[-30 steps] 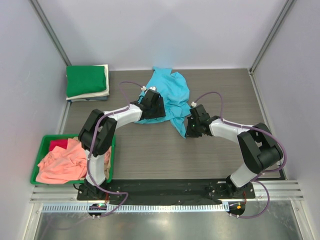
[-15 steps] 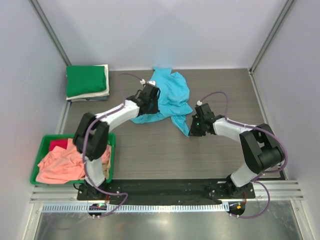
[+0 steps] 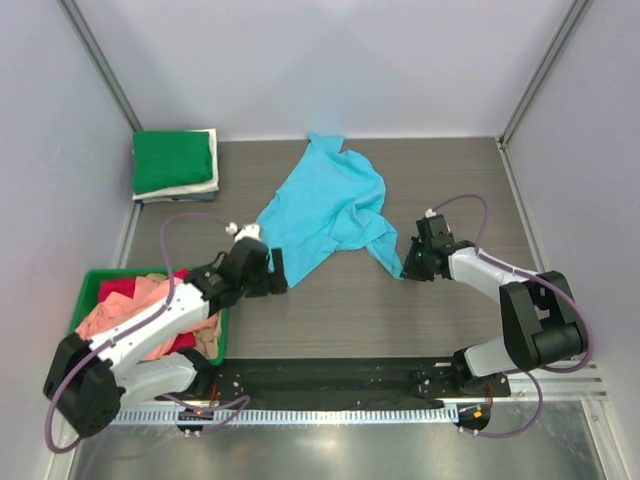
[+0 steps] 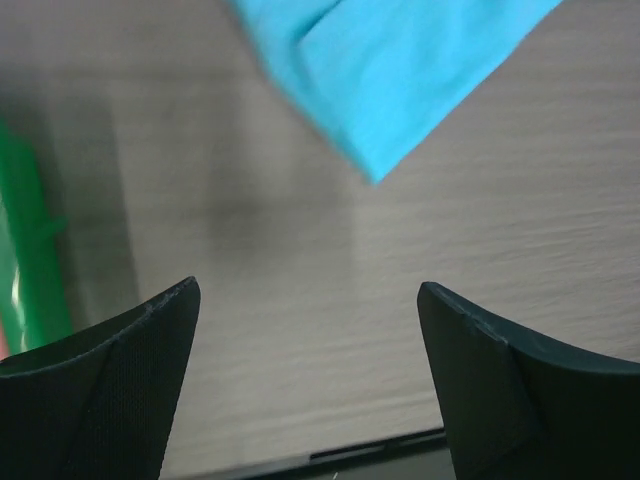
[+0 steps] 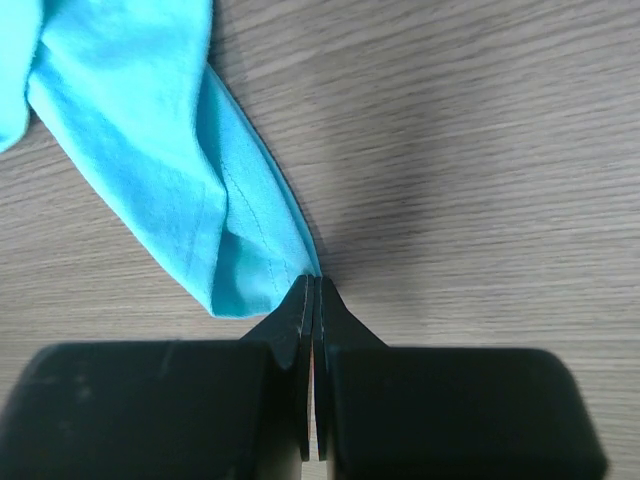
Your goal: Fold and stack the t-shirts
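The sky-blue t-shirt (image 3: pixel 325 205) lies spread out on the middle of the table. My right gripper (image 3: pixel 408 268) is shut on its hem at the shirt's near right corner; the right wrist view shows the jaws (image 5: pixel 313 288) pressed together on the blue fabric (image 5: pixel 150 130). My left gripper (image 3: pixel 277 281) is open and empty, just beside the shirt's near left corner. In the left wrist view that corner (image 4: pixel 400 80) lies ahead of the open gripper (image 4: pixel 308 290), apart from it.
A green bin (image 3: pixel 120 273) at the near left holds a salmon-pink shirt (image 3: pixel 125 325) and a red one (image 3: pixel 118 290); its edge (image 4: pixel 30 260) shows in the left wrist view. A folded green shirt (image 3: pixel 172 160) sits on a cream one (image 3: pixel 190 189) at the far left.
The left gripper has pulled back to the near left and now stands open off the shirt. The right gripper moved right with the hem. The blue shirt is spread wider.
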{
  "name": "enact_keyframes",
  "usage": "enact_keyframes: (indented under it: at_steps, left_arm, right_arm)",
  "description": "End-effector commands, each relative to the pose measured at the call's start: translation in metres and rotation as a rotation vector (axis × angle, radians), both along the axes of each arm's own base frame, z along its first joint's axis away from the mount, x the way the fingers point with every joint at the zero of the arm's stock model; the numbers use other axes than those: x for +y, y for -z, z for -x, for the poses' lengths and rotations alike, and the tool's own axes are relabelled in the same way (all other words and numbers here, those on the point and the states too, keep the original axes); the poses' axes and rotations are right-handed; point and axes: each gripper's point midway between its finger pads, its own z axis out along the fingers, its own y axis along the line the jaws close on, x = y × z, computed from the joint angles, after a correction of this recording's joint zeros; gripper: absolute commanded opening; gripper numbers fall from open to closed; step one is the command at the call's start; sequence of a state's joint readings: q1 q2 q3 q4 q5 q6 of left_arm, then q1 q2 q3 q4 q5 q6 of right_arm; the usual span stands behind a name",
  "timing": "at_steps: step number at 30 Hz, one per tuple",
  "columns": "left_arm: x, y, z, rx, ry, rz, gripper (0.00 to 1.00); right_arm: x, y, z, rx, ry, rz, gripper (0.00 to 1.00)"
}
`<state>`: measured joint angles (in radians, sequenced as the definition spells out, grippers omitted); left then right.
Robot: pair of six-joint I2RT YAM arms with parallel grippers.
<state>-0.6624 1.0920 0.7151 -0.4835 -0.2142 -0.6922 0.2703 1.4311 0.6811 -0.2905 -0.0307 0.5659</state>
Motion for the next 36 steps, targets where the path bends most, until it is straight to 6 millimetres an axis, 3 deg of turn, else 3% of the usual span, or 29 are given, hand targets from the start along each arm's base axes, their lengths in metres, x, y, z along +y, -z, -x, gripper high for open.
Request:
enact_keyframes:
  at_steps: [1,4,8,12,15,19,27,36]
  left_arm:
    - [0.014,-0.006,0.011,-0.033,-0.101,0.056,0.91]
    - [0.019,-0.018,0.000,-0.095,-0.132,0.044,0.94]
    - [0.006,-0.027,-0.032,-0.137,-0.112,-0.010,0.91]
    - [-0.022,-0.014,-0.073,-0.089,-0.049,-0.019,0.65]
    - [-0.029,0.003,-0.090,-0.037,-0.034,-0.042,0.53]
    - [-0.028,0.023,-0.092,0.017,-0.031,-0.068,0.49]
    - [-0.024,0.040,-0.091,0.085,-0.053,-0.069,0.40]
    - [-0.015,0.056,-0.089,0.153,-0.094,-0.056,0.40]
  right_arm:
    - [-0.009,0.006,0.010,0.019,0.031,0.022,0.01]
    - [-0.005,0.012,0.011,0.034,0.019,0.009,0.01]
    - [0.001,0.011,0.010,0.039,-0.004,-0.015,0.01]
    - [0.003,0.006,0.006,0.029,-0.015,-0.025,0.01]
    - [0.005,0.003,0.004,0.022,-0.020,-0.029,0.01]
    - [0.004,0.002,0.004,0.023,-0.024,-0.023,0.01]
    - [0.005,0.007,0.003,0.037,-0.030,-0.024,0.01]
    - [0.004,0.008,0.004,0.035,-0.029,-0.023,0.01]
